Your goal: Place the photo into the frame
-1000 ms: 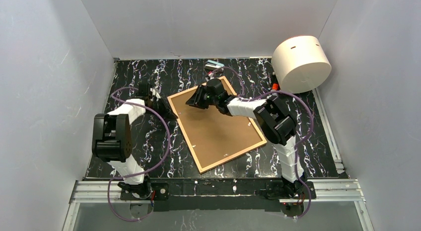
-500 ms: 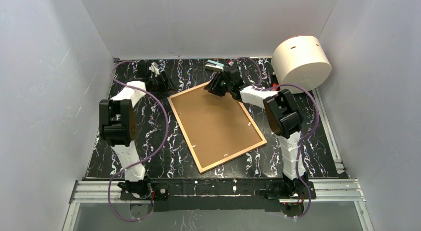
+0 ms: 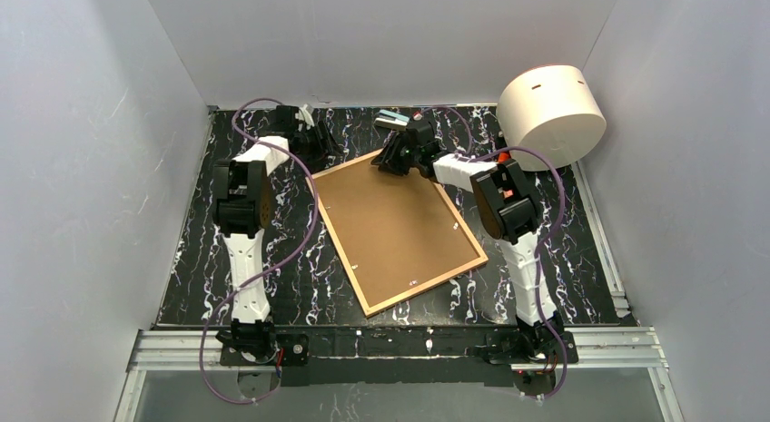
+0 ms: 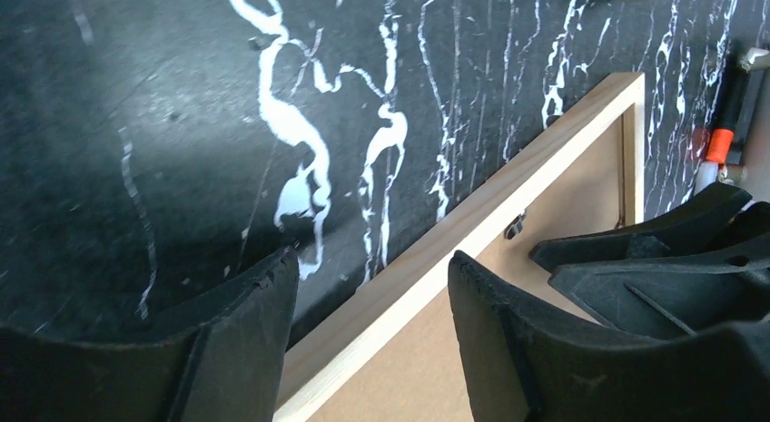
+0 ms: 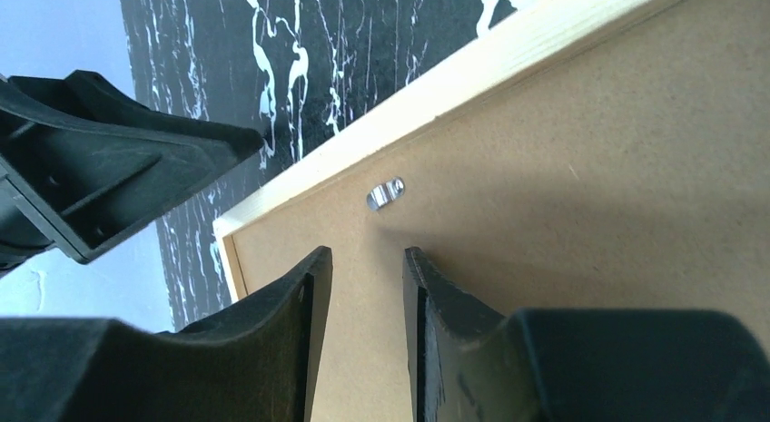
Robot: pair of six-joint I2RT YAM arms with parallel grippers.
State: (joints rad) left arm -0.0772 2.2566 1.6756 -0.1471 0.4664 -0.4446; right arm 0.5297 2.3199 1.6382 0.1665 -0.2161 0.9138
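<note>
Trouble is likeliest at the far corner of the large rectangular light-wood picture frame (image 3: 427, 284). It lies face down and skewed on the black, white-veined table (image 3: 186, 250), with a plain brown cardboard backing board (image 3: 395, 227) filling its opening. The colour print photo shows in no view, and I cannot tell whether it sits under that board. The left gripper (image 4: 372, 263) has its jaws parted and empty, straddling the wooden edging with one finger over the table and one over the board. The right gripper (image 5: 368, 254) hovers over the board just short of a small bent metal retaining tab (image 5: 386, 193), jaws narrowly apart and holding nothing. Both grippers crowd this corner, so a reach for the tab could knock them together. A push could also slip off the thin tab, or slide the unclamped frame across the table.
</note>
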